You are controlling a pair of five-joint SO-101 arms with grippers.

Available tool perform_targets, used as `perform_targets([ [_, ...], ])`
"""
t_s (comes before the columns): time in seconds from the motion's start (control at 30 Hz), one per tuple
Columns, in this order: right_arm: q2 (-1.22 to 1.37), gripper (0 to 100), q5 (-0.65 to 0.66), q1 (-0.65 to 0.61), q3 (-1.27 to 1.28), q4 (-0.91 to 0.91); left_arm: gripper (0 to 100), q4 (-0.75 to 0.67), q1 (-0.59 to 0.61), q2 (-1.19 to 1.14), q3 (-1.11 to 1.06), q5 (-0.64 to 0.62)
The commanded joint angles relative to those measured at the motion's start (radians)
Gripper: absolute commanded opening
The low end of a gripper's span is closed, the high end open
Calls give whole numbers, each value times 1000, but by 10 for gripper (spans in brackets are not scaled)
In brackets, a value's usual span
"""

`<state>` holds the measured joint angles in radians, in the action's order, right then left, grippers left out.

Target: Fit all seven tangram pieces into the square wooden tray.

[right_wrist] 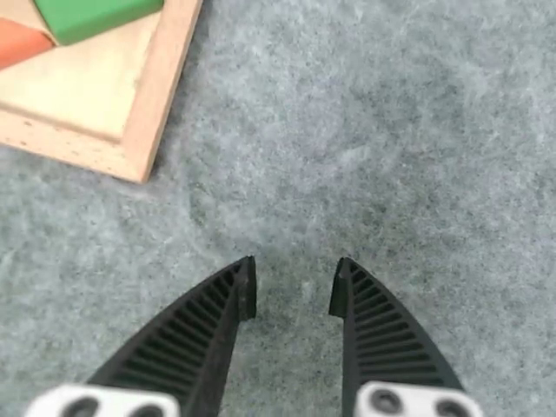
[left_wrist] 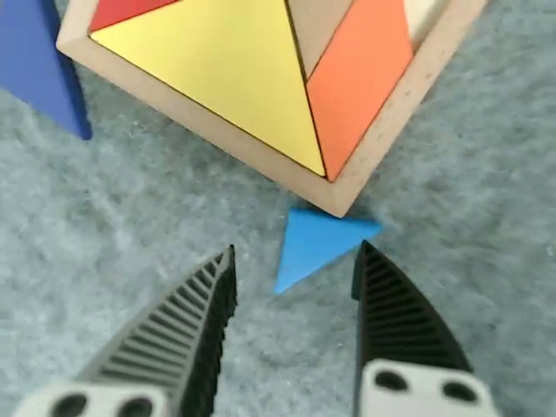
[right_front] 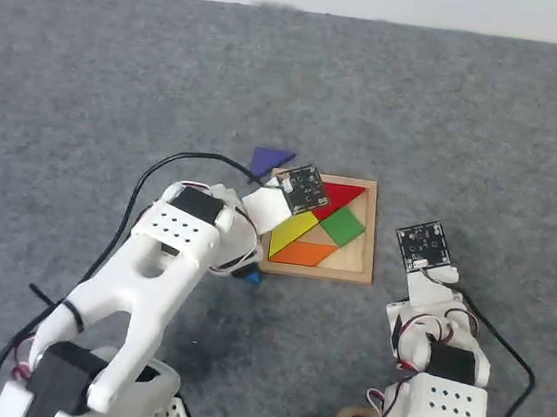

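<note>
The left gripper [left_wrist: 296,252] stands partly open above the small light-blue triangular piece [left_wrist: 317,245], which lies on the grey carpet [left_wrist: 130,208] just beside a corner of the square wooden tray [left_wrist: 400,100]. The piece sits between the jaws, its long edge oblique to the closing line. The right gripper [right_wrist: 293,291], also open, is farther off.

Light-blue triangle [left_wrist: 314,248] between black ribbed fingers [left_wrist: 200,321]; beyond them yellow piece [left_wrist: 217,65], orange piece [left_wrist: 360,74], pale wooden tray [left_wrist: 191,109]; grey mottled cloth [left_wrist: 478,217]
</note>
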<state>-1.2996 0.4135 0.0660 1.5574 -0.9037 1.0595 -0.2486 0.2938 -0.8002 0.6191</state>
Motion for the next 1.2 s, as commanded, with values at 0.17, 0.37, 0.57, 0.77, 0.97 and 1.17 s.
perform_targets([
  [0.17, -18, 158, 15, -10, -9, 15, 207, -68, -8, -63, -27, 46],
  [0.37, -18, 158, 15, -10, -9, 15, 206, -74, -6, -222, 88, 46],
  [0.57, -18, 158, 15, -10, -9, 15, 206, -68, -2, -368, 183, 48],
  [0.77, -18, 158, 17, -10, -9, 15, 181, -26, 44, -422, 214, 66],
  [0.97, -18, 158, 17, -10, -9, 15, 175, -21, 117, -394, 199, 98],
  [1.17, -18, 158, 17, -10, -9, 15, 206, 44, 117, -356, 200, 147],
])
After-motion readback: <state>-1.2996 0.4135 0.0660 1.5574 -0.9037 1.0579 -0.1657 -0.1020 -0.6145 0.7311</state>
